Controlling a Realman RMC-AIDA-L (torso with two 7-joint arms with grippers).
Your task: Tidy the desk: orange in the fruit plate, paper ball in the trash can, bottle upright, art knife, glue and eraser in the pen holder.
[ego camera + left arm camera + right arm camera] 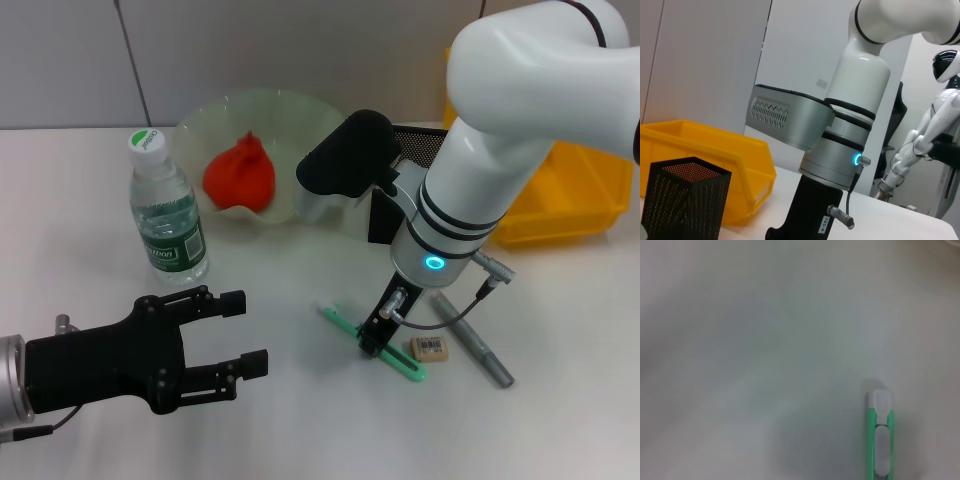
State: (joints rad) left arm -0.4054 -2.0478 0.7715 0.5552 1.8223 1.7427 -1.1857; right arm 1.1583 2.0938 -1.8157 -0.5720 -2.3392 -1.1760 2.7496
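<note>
A green art knife lies on the white desk in front of me. My right gripper is down on its middle, closing on it. The knife's white-tipped end shows in the right wrist view. An eraser and a grey glue pen lie just right of the knife. The water bottle stands upright at left. An orange-red fruit sits in the pale green fruit plate. The black mesh pen holder is partly hidden behind my right arm. My left gripper is open and empty at the lower left. No paper ball is in view.
A yellow bin stands at the back right next to the pen holder. My right arm fills the left wrist view. Another white robot stands beyond the desk.
</note>
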